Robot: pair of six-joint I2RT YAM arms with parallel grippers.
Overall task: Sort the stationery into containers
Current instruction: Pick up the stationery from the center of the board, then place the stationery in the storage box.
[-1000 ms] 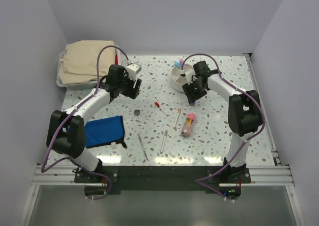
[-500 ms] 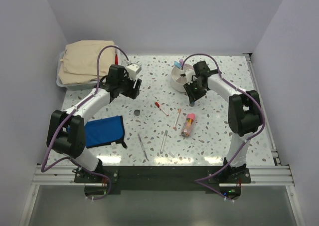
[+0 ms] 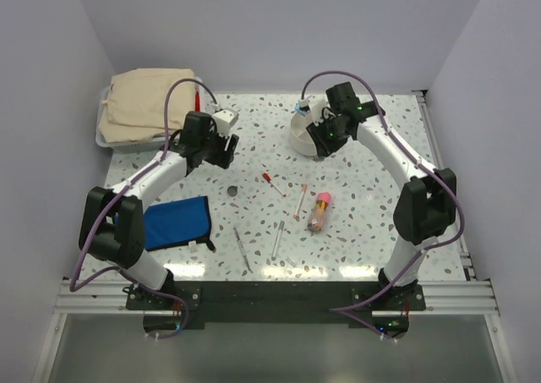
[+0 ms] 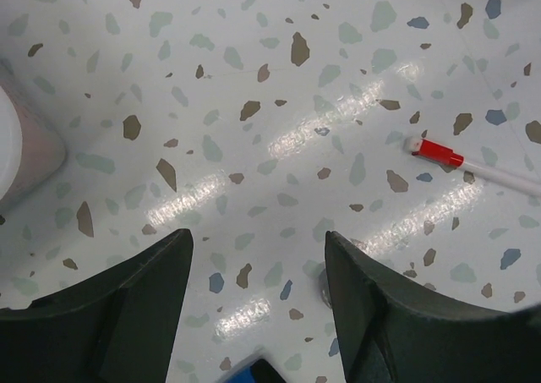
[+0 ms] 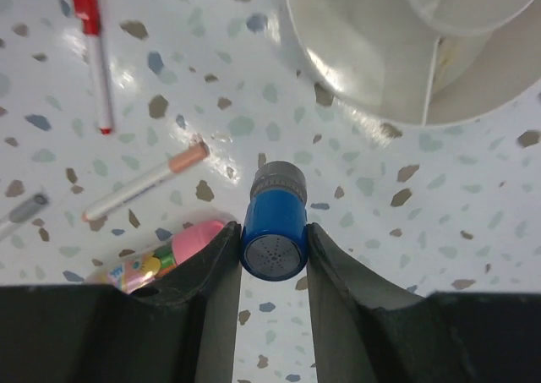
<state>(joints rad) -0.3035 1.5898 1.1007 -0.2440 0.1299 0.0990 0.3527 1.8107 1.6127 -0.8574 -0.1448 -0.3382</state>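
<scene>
Top view: your right gripper (image 3: pixel 325 138) has swung up off the table (image 3: pixel 372 205) to the rim of the cup (image 3: pixel 298 138); the left gripper (image 3: pixel 225 146) has not moved. Left wrist: its jaws stand apart and empty, with a red-tipped pen (image 4: pixel 439 153) off to one side. Right wrist: the jaws have pinched shut on a blue stick (image 5: pixel 274 222) with the cup just ahead, so the drop looks close.
</scene>
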